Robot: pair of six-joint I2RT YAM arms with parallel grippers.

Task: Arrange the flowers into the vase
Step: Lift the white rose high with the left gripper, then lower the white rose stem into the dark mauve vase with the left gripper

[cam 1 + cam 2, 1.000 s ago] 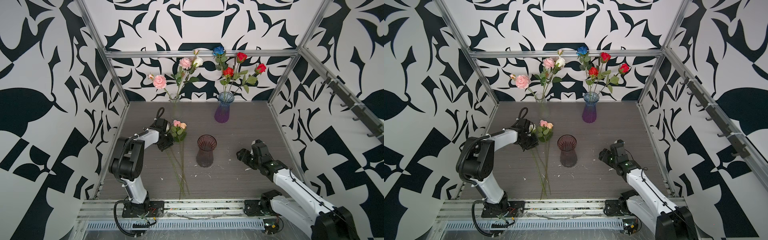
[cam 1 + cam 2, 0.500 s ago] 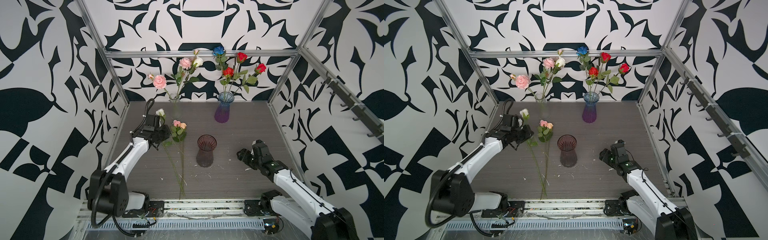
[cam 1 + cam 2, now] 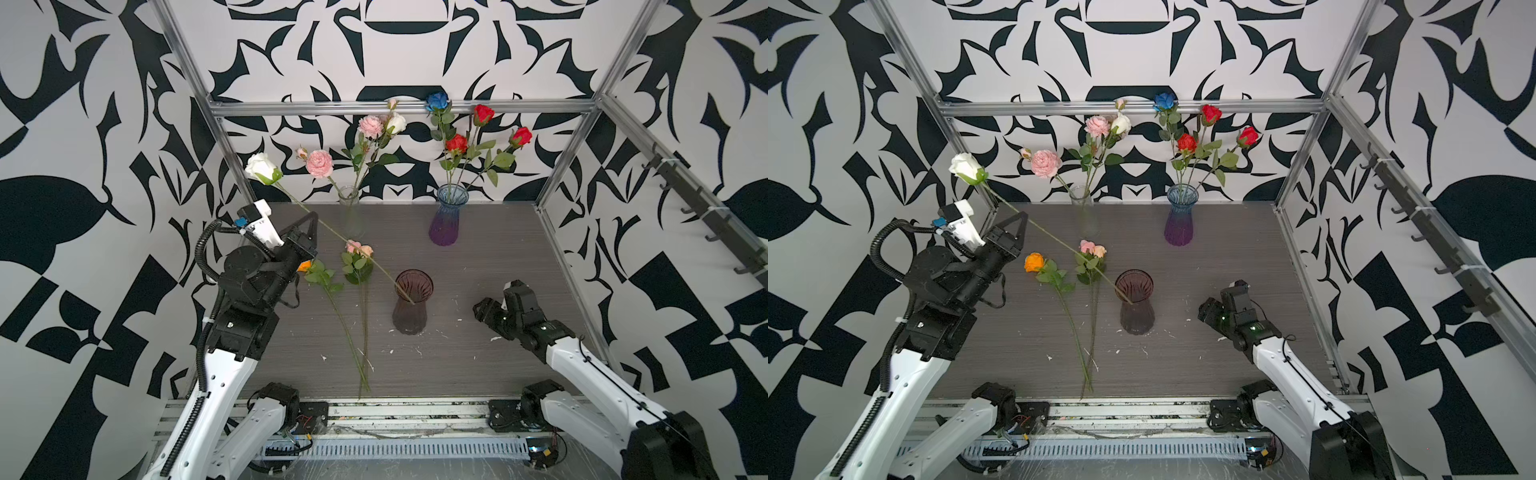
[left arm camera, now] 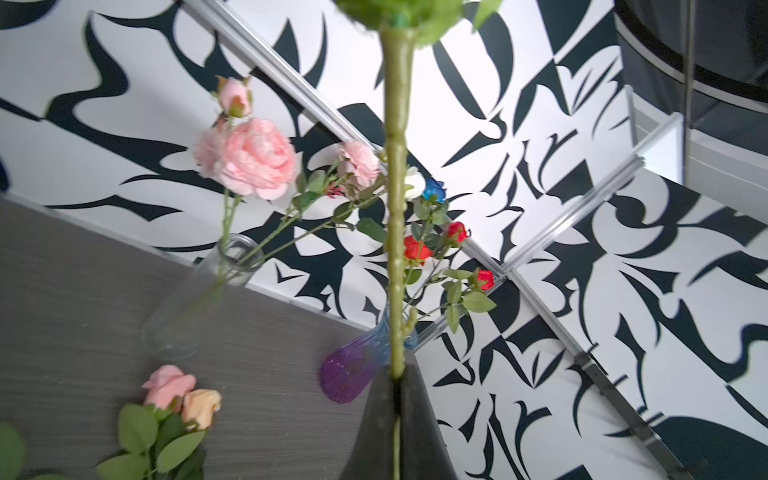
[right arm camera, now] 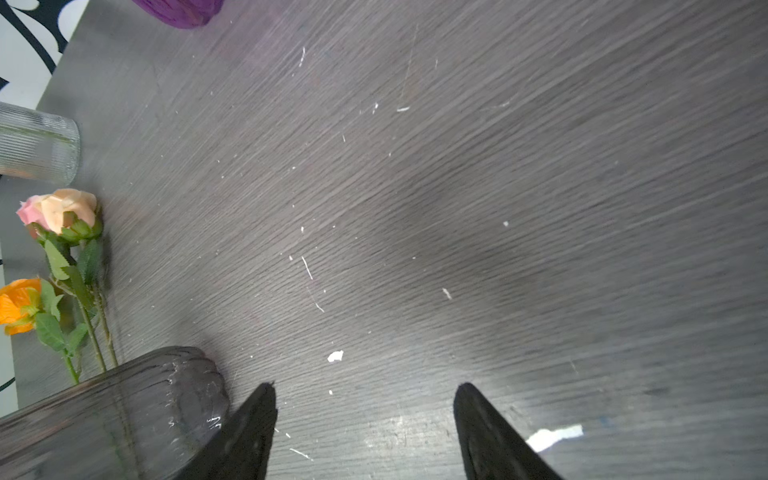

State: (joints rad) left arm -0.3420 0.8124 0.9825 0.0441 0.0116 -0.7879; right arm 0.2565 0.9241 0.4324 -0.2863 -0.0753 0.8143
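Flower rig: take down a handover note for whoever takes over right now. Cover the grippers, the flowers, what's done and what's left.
Left gripper: shut on the white rose stem, held slanted, with its lower end at the mouth of the dark vase.
Right gripper: open, empty, low over the table beside the dark vase.
Done: the clear vase and blue-purple vase at the back hold flowers.
Left: release the white rose into the dark vase, then add the orange rose and the pink and peach roses lying on the table.

Lab cell: patterned walls (image 3: pixel 75 124), aluminium frame (image 3: pixel 291 109)
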